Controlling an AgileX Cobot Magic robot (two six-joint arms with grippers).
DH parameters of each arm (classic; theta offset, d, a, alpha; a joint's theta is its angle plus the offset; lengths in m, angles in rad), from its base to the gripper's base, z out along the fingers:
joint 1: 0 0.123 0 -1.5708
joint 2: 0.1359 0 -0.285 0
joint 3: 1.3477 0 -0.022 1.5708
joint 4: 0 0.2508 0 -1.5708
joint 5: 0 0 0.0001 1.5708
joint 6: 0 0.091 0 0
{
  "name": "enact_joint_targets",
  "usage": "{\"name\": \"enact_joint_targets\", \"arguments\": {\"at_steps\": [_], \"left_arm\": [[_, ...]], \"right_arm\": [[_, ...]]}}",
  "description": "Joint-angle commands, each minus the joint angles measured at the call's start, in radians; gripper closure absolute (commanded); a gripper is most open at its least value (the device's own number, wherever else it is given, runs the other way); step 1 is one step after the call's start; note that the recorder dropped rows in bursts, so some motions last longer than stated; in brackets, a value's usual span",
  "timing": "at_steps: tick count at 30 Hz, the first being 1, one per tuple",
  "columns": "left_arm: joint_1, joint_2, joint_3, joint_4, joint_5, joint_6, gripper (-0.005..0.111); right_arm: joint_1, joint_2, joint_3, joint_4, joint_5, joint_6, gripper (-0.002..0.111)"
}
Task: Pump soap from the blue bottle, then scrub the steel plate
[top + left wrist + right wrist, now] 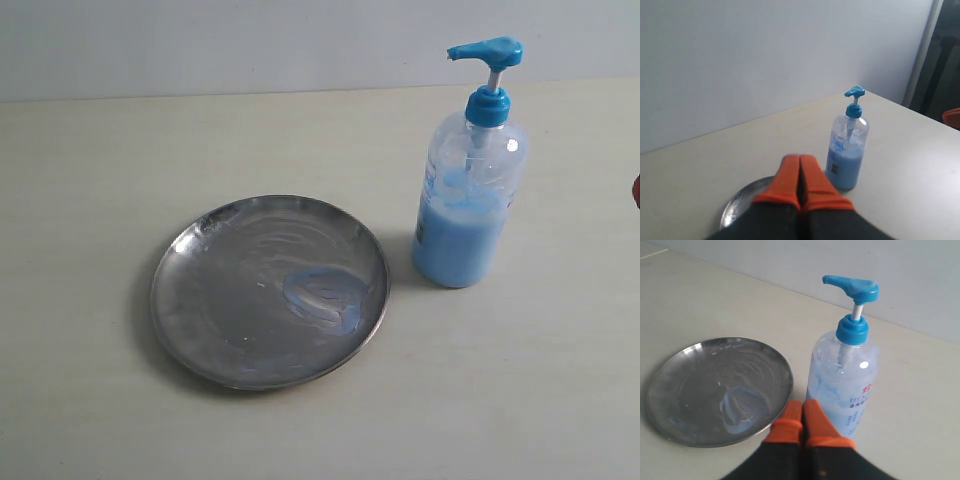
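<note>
The shiny, streaky steel plate [230, 290] lies centre-left in the exterior view; the clear blue bottle [468, 200] stands upright just right of it, its axis vertical, nearer the right gripper [802, 412], clenched empty like the left gripper [799, 165]. A creamy soap [322, 297] smear marks the plate's lower right.

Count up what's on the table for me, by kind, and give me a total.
Round shiny steel plate: 1
Tall clear plastic bottle with blue pump head: 1
Light-blue soap smear on the plate: 1
Total: 3
</note>
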Motion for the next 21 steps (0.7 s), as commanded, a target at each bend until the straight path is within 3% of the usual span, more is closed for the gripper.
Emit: {"name": "enact_joint_targets", "arguments": {"at_steps": [1,8,16,21], "left_arm": [[0.002,-0.006,0.004,0.003,-0.002,-0.003,0.107],[0.04,-0.016,0.034,0.045,-0.031,0.007,0.107],[0.317,-0.081,0.218,0.044,-0.385,-0.004,0.107],[0.486,-0.127,0.327,0.023,-0.491,-0.011,0.107]], "right_arm": [[0.0,-0.003,0.005,-0.009,-0.014,0.0,0.108],[0.0,-0.003,0.005,-0.009,-0.014,0.0,0.108],[0.0,-0.003,0.005,-0.009,-0.014,0.0,0.108],[0.0,-0.003,0.005,-0.009,-0.014,0.0,0.108]]}}
